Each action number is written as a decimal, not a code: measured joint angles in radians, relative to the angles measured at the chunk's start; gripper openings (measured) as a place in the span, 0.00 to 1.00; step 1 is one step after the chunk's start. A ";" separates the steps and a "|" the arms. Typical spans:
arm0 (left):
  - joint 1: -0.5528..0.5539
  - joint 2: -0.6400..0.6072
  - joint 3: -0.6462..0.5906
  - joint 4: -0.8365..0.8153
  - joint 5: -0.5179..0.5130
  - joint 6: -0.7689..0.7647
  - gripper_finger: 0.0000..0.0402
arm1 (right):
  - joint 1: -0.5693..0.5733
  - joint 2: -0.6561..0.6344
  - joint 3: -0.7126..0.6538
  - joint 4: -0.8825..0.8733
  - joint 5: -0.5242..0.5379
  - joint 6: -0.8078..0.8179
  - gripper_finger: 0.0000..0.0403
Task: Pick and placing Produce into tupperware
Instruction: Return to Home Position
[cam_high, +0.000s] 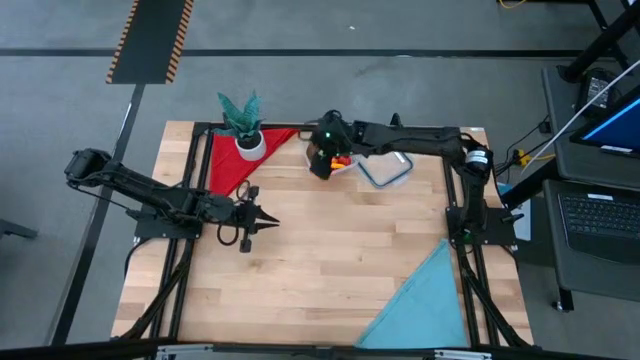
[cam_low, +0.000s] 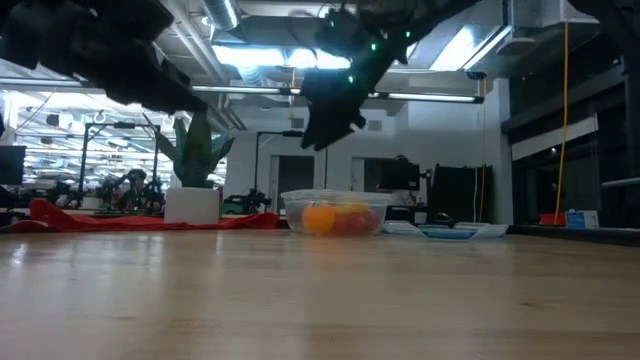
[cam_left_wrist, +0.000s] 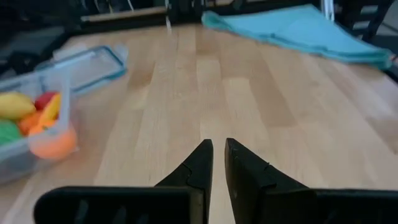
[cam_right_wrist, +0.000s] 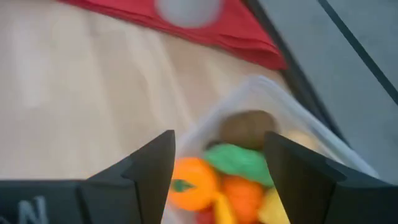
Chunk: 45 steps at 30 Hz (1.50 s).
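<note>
Table bare, tub loaded

Table (cam_low: 320, 300) shows no loose produce; left gripper (cam_left_wrist: 219, 149) hovers over it, fingers nearly pressed together, empty; farther on, tub (cam_low: 335, 215) holds the produce (cam_low: 320, 219); right gripper (cam_right_wrist: 219, 140) hangs above, fingers spread, empty; packing looks done, only arm retreat left.

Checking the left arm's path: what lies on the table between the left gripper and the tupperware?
Nothing, only bare table. The high view shows that stretch between the left gripper and the tupperware empty; the left wrist view agrees.
</note>
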 joint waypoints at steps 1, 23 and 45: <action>0.000 -0.016 0.000 -0.001 0.000 0.004 0.08 | 0.019 -0.005 0.000 0.000 0.000 -0.001 0.61; -0.082 -0.600 -0.237 0.050 0.024 0.139 0.03 | 0.319 -0.424 -0.760 0.818 -0.166 -0.027 0.61; 0.116 -0.909 -0.237 -0.271 0.157 0.146 0.02 | 0.311 -1.273 -1.393 0.905 -0.184 -0.072 0.61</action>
